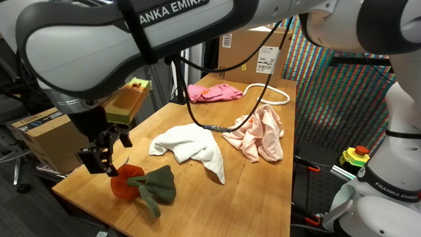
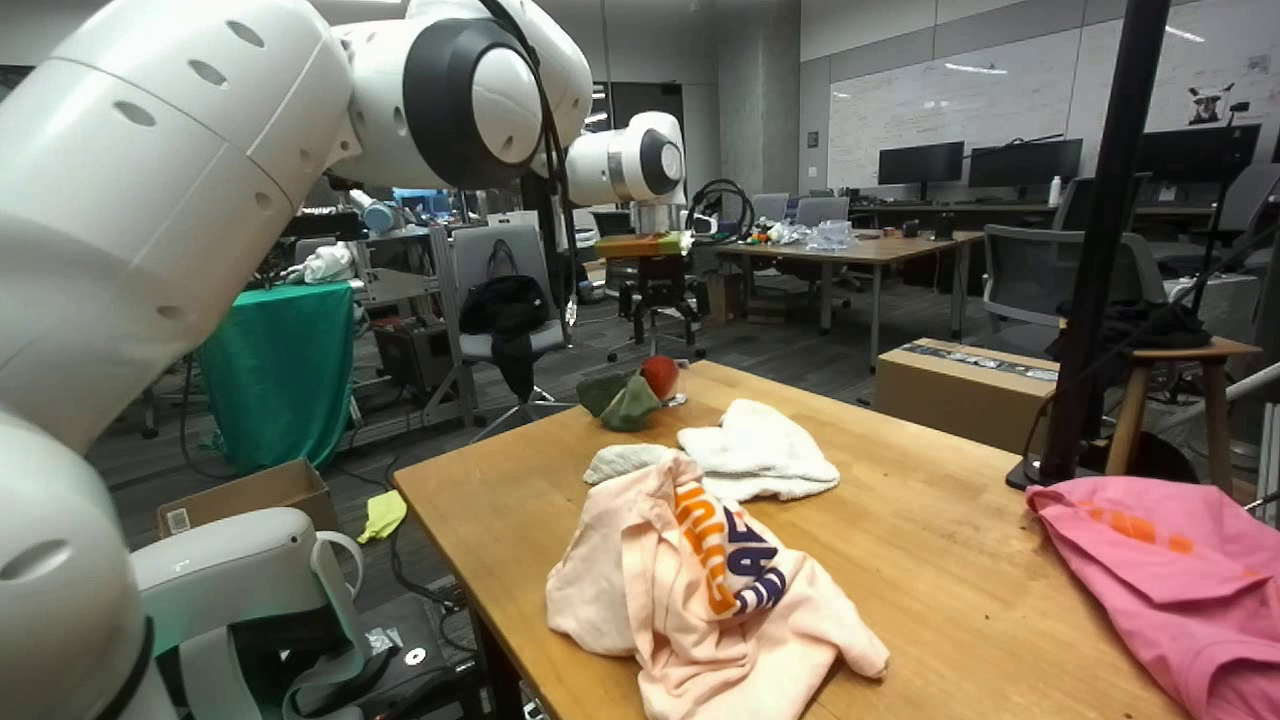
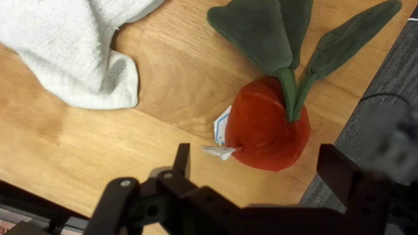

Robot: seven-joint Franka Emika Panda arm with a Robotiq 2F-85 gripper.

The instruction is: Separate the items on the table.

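Spread over the wooden table (image 1: 253, 204) are the items. A plush-like piece, red-orange with dark green leaves (image 1: 127, 177), lies near one end, its white tag showing in the wrist view. A white cloth (image 1: 192, 141) lies crumpled in the middle, apart from it. Beyond are a peach cloth (image 2: 620, 600) with orange and dark print and a pink cloth (image 2: 1180, 590). My gripper (image 3: 254, 151) hangs above the table's end, fingers wide apart and nothing between them. The red body (image 3: 266, 127) lies below it and appears between the fingers in the wrist view, with no contact visible.
A large cardboard box (image 1: 250, 56) stands at the table's far end, with a white cord loop (image 1: 283, 98) before it. Black cables (image 1: 189, 108) hang from the arm over the table. A dark post (image 2: 1095, 250) rises at the table's side. The table edge is close to the red piece.
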